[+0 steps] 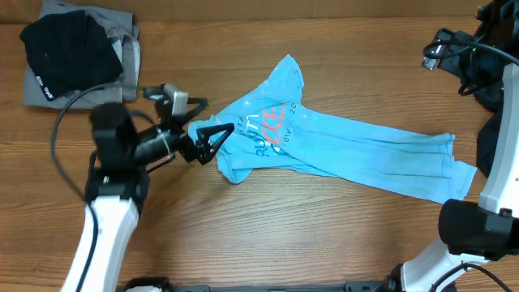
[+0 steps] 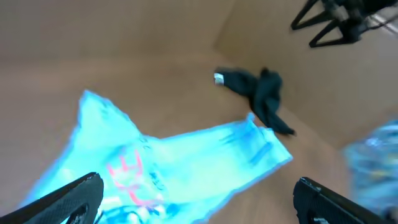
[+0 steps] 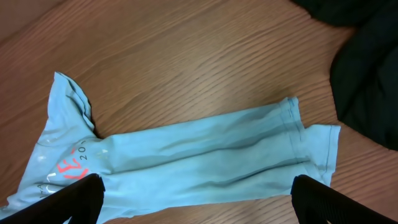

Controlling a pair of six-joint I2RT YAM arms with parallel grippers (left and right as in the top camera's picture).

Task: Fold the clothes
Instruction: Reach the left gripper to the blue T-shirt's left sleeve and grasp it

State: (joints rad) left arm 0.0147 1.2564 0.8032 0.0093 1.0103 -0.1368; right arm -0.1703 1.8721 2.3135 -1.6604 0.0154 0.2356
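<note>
A light-blue T-shirt (image 1: pixel 340 142) with pink-and-white lettering lies crumpled lengthwise across the middle of the table, its hem toward the right. My left gripper (image 1: pixel 212 139) stands open at the shirt's left edge, left of the lettering. In the left wrist view its fingers (image 2: pixel 68 199) flank the shirt (image 2: pixel 186 162) with nothing between them. My right gripper (image 3: pixel 199 202) is open and hangs high above the shirt (image 3: pixel 199 152), apart from it. A black garment (image 1: pixel 69 49) sits on a folded grey one (image 1: pixel 126 36) at the back left.
Another dark garment (image 3: pixel 367 81) lies at the table's right edge, just past the shirt's hem, also seen as a dark garment (image 2: pixel 261 93) in the left wrist view. The black gear with cables (image 1: pixel 454 53) at the back right is my right gripper. Bare wood (image 1: pixel 284 235) runs along the front.
</note>
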